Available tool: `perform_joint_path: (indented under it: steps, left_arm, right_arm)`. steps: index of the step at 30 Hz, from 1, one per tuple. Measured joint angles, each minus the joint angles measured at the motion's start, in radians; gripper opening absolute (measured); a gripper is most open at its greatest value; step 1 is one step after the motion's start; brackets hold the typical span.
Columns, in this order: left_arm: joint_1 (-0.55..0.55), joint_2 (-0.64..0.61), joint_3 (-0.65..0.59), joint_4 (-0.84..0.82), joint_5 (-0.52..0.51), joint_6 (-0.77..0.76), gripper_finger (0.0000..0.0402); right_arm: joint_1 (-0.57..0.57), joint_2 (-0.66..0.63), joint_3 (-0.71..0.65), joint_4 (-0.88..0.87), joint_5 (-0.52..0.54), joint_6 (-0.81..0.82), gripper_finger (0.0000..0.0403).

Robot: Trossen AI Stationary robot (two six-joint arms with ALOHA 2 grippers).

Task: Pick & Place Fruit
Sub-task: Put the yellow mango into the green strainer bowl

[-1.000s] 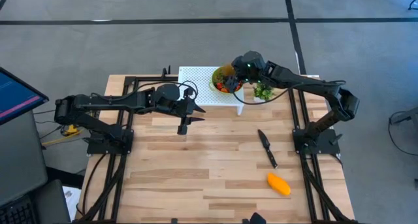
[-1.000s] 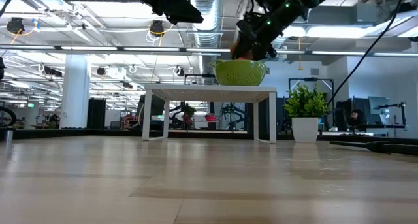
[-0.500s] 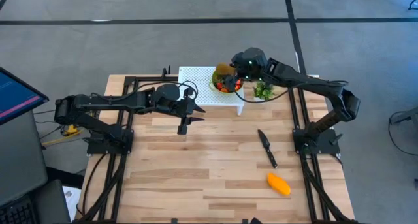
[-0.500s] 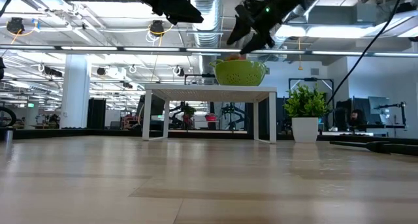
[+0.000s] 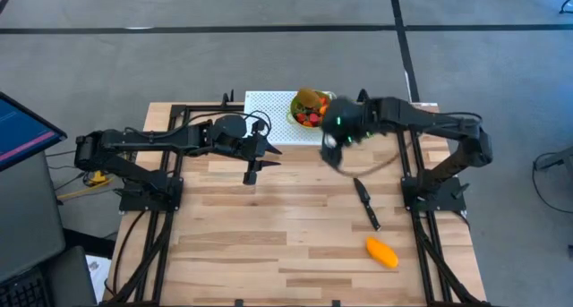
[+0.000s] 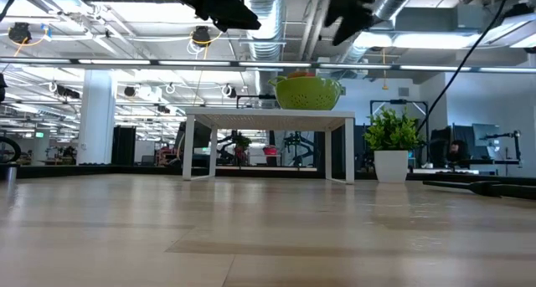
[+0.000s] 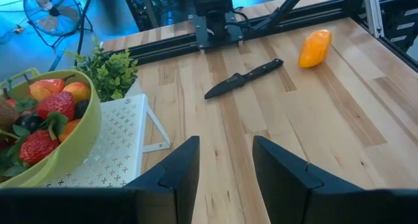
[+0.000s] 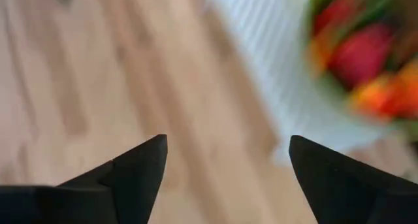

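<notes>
I count one mango [image 5: 382, 252] lying alone near the table's front edge, well apart from my right gripper [image 5: 333, 144], whose fingers are spread wide and empty beside the fruit-filled green bowl [image 5: 304, 111]. Left gripper [image 5: 252, 175] waits, parted.

right gripper [image 5: 333, 144] | swung off bowl [image 5: 309, 109] toward table centre | jaws spread empty

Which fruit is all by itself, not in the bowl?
The orange-yellow mango. It lies alone on the wooden table near the black knife, while the other fruit sits piled in the green bowl.
</notes>
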Motion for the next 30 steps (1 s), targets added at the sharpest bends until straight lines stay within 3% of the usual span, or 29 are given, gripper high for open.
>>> perform_joint_path:
  steps: [5,11,21,30]
  left_arm:
    - [0.000,0.000,0.000,0.000,0.000,0.000,0.0135]
    - [0.000,0.000,0.000,0.000,0.000,0.000,0.0135]
    - [0.000,0.000,0.000,0.000,0.000,0.000,0.0135]
    - [0.000,0.000,0.000,0.006,0.000,0.000,0.0135]
  right_arm:
    - [0.176,0.000,-0.004,-0.260,0.000,0.152,0.0311]
    - [0.410,0.000,-0.048,-0.374,0.000,0.422,0.0311]
    - [0.753,0.000,-0.158,-0.338,-0.002,0.756,0.0310]
    - [0.911,0.006,-0.262,-0.208,-0.026,1.047,0.0310]
